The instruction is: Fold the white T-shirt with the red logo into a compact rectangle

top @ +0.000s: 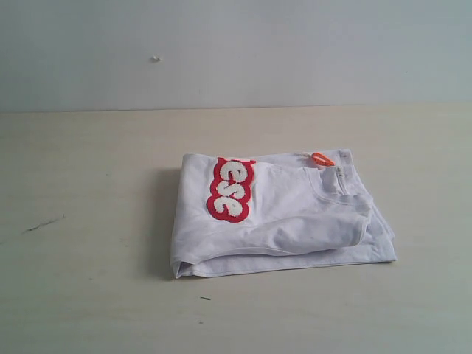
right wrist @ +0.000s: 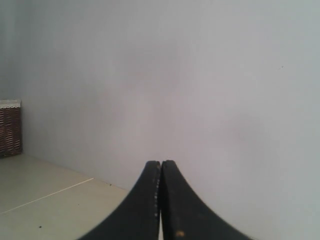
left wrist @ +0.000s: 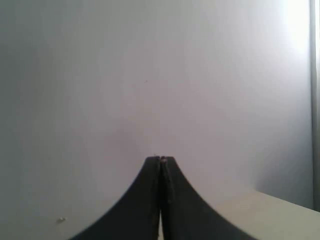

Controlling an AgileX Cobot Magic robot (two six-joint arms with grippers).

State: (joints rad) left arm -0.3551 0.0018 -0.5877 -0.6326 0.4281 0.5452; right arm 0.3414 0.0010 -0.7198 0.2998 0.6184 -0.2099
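Folded shirt flat on tabletop, logo toward ten o'clock, tag at one. Left end effector pinched closed, empty; right end effector likewise.

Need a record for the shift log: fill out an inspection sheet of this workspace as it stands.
Surface: pale beige tabletop, with a dark scratch toward its left and a small dark speck in front of the shirt.
Job's things: white cotton T-shirt lies folded into a roughly rectangular bundle mid-table; red-outlined fuzzy logo partly showing on top; orange neck tag at the far edge.
Clutter: nothing seen.
Grippers: left gripper and right gripper are absent from the exterior view; black jaws closed together, holding nothing, facing the wall.
Cables: nothing seen.
Surroundings: plain pale grey wall behind the table; brown wicker basket at the edge of the right wrist view.
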